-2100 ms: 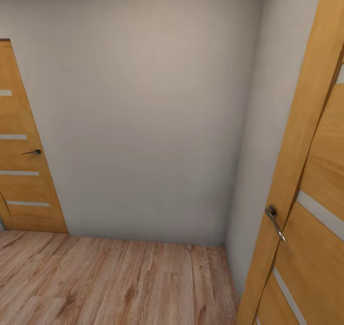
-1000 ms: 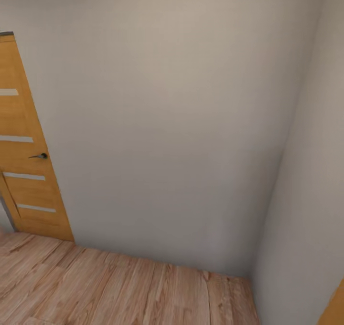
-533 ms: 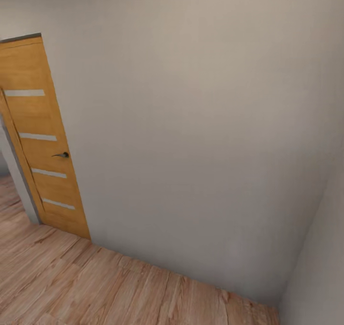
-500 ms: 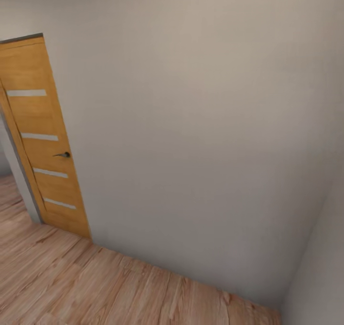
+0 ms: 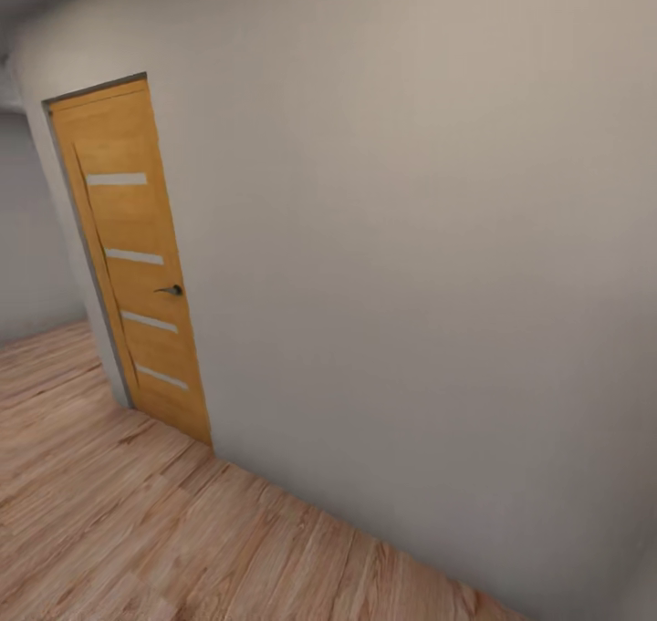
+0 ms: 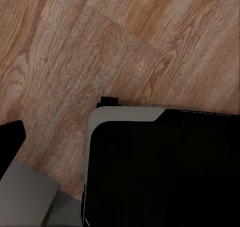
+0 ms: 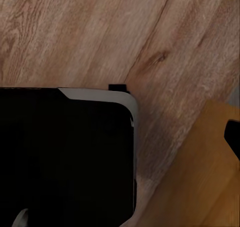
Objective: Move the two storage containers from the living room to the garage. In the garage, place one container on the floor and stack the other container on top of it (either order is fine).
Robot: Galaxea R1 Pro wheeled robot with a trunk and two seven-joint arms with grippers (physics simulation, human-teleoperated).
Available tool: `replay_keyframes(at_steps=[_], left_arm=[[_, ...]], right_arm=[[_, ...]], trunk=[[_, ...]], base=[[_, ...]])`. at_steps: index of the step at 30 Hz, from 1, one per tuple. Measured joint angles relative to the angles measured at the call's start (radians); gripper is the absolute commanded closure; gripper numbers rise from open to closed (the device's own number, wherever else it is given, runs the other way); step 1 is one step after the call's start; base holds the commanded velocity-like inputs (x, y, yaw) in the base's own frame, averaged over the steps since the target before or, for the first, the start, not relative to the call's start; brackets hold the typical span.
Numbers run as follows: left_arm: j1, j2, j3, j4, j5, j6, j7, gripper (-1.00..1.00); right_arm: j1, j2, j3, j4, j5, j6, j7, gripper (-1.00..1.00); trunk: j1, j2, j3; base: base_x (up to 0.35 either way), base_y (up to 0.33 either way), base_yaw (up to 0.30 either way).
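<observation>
Swinging left, the head camera now frames a wooden door (image 5: 137, 265) at left; gripper states I cannot tell, and turning this near the grey wall (image 5: 411, 238) risks scraping the base (image 6: 160, 167).

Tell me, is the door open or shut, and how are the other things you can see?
Door: shut, flush in its frame, upright.
Door handle: level, not pressed down.
Wall: plain, bare, nothing on it.
Wood-plank floor: dry-looking and bare where it shows in the head view.
Robot's dark base: standing on the wood planks.
</observation>
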Motion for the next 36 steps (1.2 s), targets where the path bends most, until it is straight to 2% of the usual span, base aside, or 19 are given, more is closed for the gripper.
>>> replay_keyframes(at_steps=[3,18,21,24,25,30,32,36], left_arm=[[0.0,0.0,0.0,0.0,0.025,0.0,0.0,-1.0],[0.0,0.002,0.001,-0.001,0.03,0.0,0.0,-1.0],[0.0,0.001,0.002,-0.002,0.03,0.0,0.0,-1.0],[0.0,0.002,0.002,-0.002,0.031,0.0,0.001,-1.0],[0.0,0.003,0.002,-0.002,0.032,0.0,0.001,-1.0],[0.0,0.002,0.002,-0.002,0.032,0.0,0.0,-1.0],[0.0,0.002,0.002,-0.002,0.032,0.0,0.001,-1.0],[0.0,0.002,0.004,-0.002,0.032,0.0,0.001,-1.0]], right_arm=[[0.0,0.003,-0.001,0.0,-0.001,0.001,-0.002,-1.0],[0.0,0.0,0.005,0.0,0.004,0.001,-0.002,-1.0],[0.0,0.0,0.006,0.0,0.016,0.001,-0.002,-1.0],[0.0,0.0,0.004,0.0,0.077,0.0,-0.002,-1.0],[0.0,0.001,0.006,0.0,0.134,-0.001,-0.002,-1.0],[0.0,0.001,0.01,0.0,0.281,-0.001,-0.002,-1.0],[0.0,0.001,0.007,0.0,0.302,-0.001,-0.002,-1.0],[0.0,0.001,0.006,0.0,0.313,0.0,-0.002,-1.0]], trunk=[[0.0,0.0,0.0],[0.0,0.0,0.0],[0.0,0.0,0.0],[0.0,0.0,0.0],[0.0,0.0,0.0],[0.0,0.0,0.0],[0.0,0.0,0.0],[0.0,0.0,0.0]], base=[[0.0,0.0,0.3],[0.0,0.0,0.3],[0.0,0.0,0.3],[0.0,0.0,0.299],[0.0,0.0,0.297],[0.0,0.0,0.297],[0.0,0.0,0.297],[0.0,0.0,0.297]])
